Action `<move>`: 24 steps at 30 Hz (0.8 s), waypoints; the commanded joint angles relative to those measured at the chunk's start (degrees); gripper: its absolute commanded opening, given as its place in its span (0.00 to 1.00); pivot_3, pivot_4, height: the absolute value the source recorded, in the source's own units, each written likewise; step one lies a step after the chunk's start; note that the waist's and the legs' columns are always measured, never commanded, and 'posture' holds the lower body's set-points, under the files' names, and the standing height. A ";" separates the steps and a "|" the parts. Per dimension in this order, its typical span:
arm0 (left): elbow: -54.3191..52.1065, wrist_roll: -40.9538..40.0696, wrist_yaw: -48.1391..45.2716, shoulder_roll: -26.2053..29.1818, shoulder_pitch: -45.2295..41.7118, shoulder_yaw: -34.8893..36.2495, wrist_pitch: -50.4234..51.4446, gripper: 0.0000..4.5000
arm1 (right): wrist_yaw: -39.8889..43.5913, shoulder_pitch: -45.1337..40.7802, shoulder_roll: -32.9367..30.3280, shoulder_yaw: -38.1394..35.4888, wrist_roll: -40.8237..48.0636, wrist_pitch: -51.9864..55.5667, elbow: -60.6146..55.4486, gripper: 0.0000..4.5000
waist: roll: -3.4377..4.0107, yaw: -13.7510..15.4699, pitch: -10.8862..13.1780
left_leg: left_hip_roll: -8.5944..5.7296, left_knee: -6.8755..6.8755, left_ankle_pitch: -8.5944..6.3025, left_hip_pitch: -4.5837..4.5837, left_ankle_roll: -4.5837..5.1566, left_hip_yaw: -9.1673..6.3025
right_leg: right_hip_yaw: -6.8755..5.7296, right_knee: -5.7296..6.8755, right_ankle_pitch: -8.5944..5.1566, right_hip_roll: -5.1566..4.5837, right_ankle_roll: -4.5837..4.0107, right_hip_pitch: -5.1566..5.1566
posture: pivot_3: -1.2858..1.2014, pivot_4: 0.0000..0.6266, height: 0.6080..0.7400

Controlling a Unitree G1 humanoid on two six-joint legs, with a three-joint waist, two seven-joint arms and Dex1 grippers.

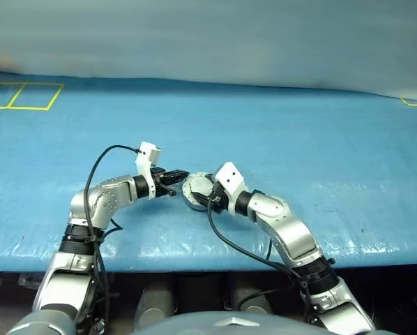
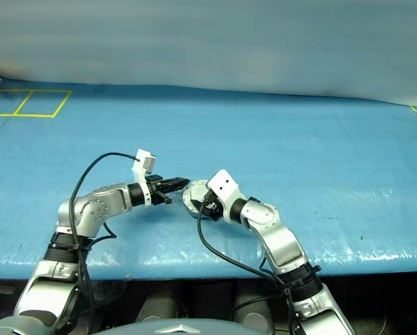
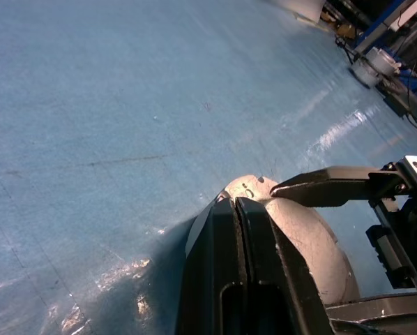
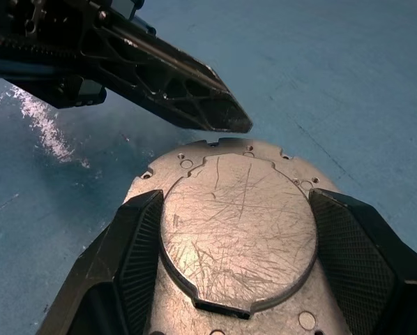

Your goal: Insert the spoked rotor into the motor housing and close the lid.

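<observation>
I held the motor housing point(image 4: 240, 237) in my right gripper point(image 4: 240, 265), its two black fingers point(image 4: 128, 258) spread wide and pressed against opposite sides of the round grey body. It rested on the blue mat point(image 1: 299, 139). I judged the grip was there to steady the part while the other arm worked on it. The face turned toward my wrist was a plain, scratched grey disc set in a flange with small holes around its edge. I took this for the outer face of the lid point(image 4: 236, 223), lying down on the housing, though the seam was not plain enough to say it was fully seated. The windings were hidden, and I could not say from here whether the spoked rotor sat inside.

My left gripper point(image 3: 238, 202) was clenched shut and empty, its fingertips just at the far edge of the housing from my right wrist. With the tips pinched together it made a single blunt point, which I judged suited pushing or pressing the lid rather than picking anything up.

I could read no brand, label or writing on the housing, on the mat, or on either gripper.
</observation>
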 commanded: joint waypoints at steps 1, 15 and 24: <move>1.10 2.95 -1.50 0.23 -1.49 -1.90 -0.18 0.00 | 0.26 2.06 -0.19 1.42 -0.18 1.69 1.74 0.67 | 0.00 0.17 0.00 | 0.00 0.00 -0.01 0.02 -0.01 -0.03 | -0.02 -0.02 0.04 -0.01 -0.09 -0.06 | 0.52 0.24 1.00; -2.10 5.57 -8.01 -0.30 -0.16 -4.81 1.56 0.00 | 1.46 3.49 -0.67 2.01 0.50 2.00 0.96 0.67 | -0.01 0.29 -0.01 | -0.10 -0.10 -0.17 0.13 0.00 -0.03 | -0.26 -0.08 0.00 -0.58 -0.32 -0.08 | 0.52 0.24 1.00; -1.77 7.85 -8.98 0.07 0.10 -5.80 0.83 0.00 | 2.27 7.73 -0.15 -0.97 4.21 3.02 -2.40 0.99 | -0.13 0.58 -0.08 | -0.17 -0.36 -0.25 0.23 -0.01 -0.04 | -0.30 -0.09 -0.25 -0.48 -0.29 -0.02 | 0.52 0.24 1.00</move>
